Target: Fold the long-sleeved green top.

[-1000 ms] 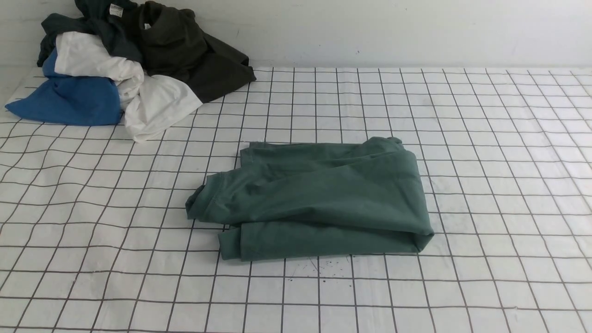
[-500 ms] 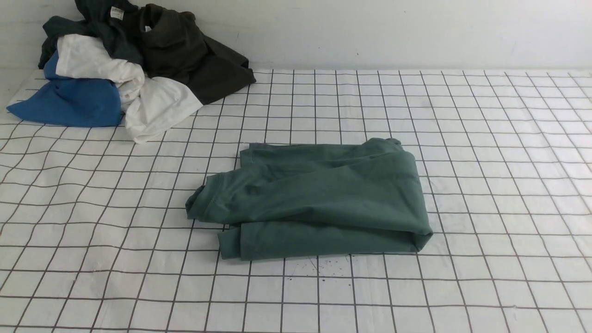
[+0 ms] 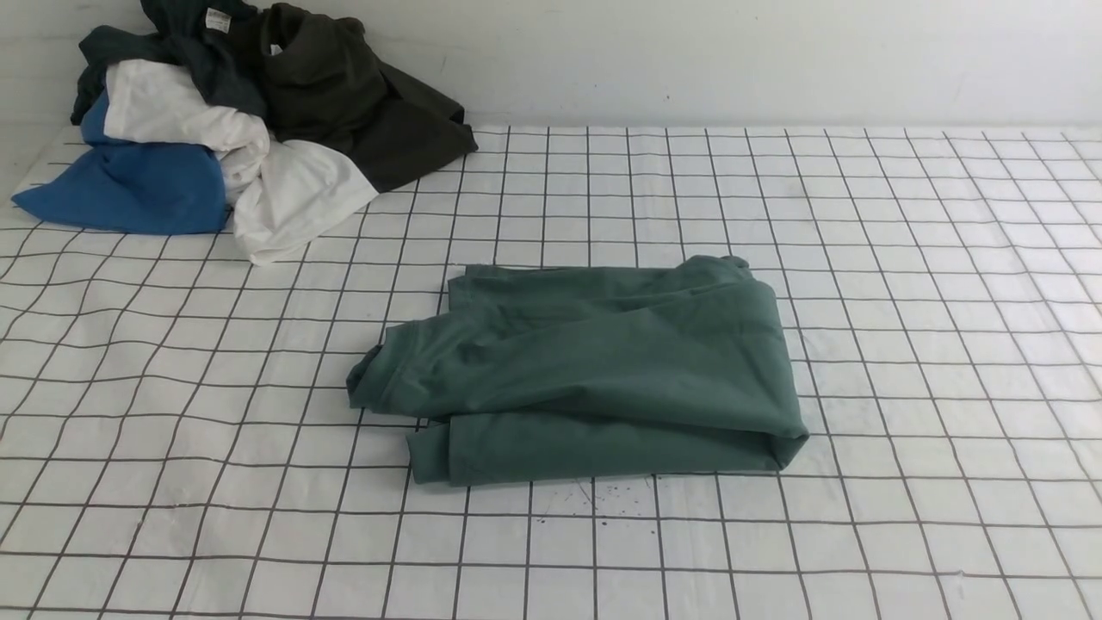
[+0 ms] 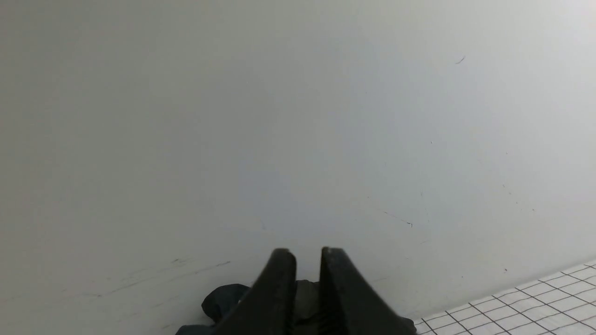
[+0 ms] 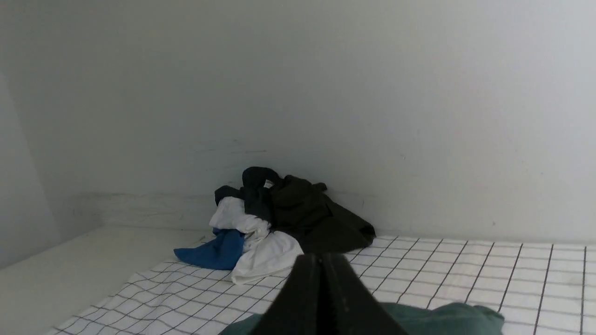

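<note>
L gripper (image 4: 308, 253) is being shown in the L wrist view w/ its two black fingers (image 4: 279, 288) standing a narrow gap apart, nothing between them, aimed at the pale wall (image 4: 298, 116); whether that gap counts as parted or closed cannot be told. R gripper (image 5: 321, 260) is being shown in the R wrist view w/ its jaws pressed together, nothing being held. Neither gripper is being seen in the front view.

Nearest in the front view, the gridded white cloth (image 3: 904, 517) is lying over the table, w/ a few dark specks just in front of the green long-sleeved top (image 3: 594, 370). The top is lying at approx. the centre of the cloth, folded into a compact, roughly rectangular bundle, several layers being shown at its near edge and a ribbed hem or cuff sticking out at its left end. It is being touched by neither gripper.

Farther back, at the far left corner against the wall, a pile of other clothes is lying well apart from the top: a bright blue garment (image 3: 129, 185), a white garment (image 3: 284, 194) and a dark olive-black garment (image 3: 362, 103).
</note>
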